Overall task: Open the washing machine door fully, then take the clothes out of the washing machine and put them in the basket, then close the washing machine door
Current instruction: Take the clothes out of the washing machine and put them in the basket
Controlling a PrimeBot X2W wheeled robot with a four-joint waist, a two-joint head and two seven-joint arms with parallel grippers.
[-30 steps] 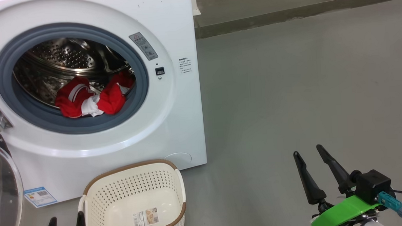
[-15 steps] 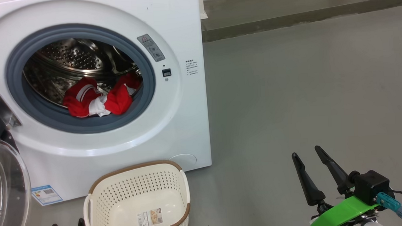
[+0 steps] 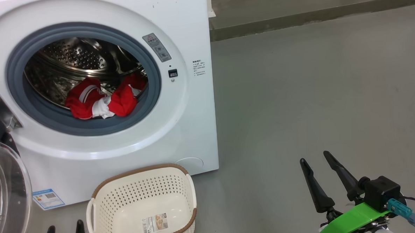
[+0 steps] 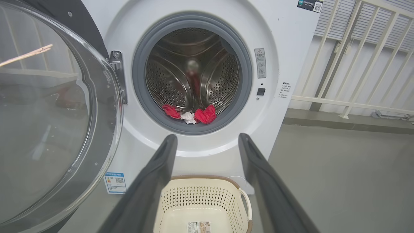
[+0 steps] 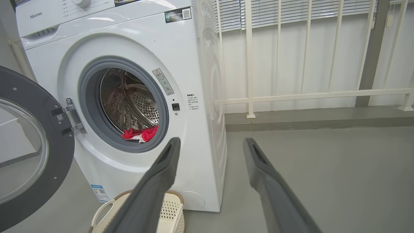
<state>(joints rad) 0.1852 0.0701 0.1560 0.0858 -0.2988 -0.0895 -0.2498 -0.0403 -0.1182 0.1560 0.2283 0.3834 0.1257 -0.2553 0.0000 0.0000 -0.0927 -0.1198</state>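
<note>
The white washing machine [image 3: 190, 131] stands at the left with its door [image 3: 4, 195] swung open to the left, glass bowl facing out. The red and white clothes [image 3: 101, 100] lie bunched at the front of the steel drum, just behind the grey ring. The cream basket [image 3: 136, 171] sits on the floor right below the opening, with a paper label on its bottom. My left gripper [image 3: 65, 226] is open beside the basket's left handle. In its wrist view, the left gripper [image 4: 207, 137] frames the clothes [image 4: 202, 115] and the basket [image 4: 200, 197]. My right gripper [image 3: 314, 157] is open, far right.
Grey floor [image 3: 315, 90] stretches right of the machine. A low raised step [image 3: 311, 15] runs along the back. A white railing [image 5: 291, 95] with blinds behind it stands on that step. The open door [image 5: 29, 145] juts out over the floor at the machine's left.
The head view has shifted, so the machine and basket sit a little further right. My left fingertips show slightly higher at the bottom edge. Both grippers stay open and hold nothing.
</note>
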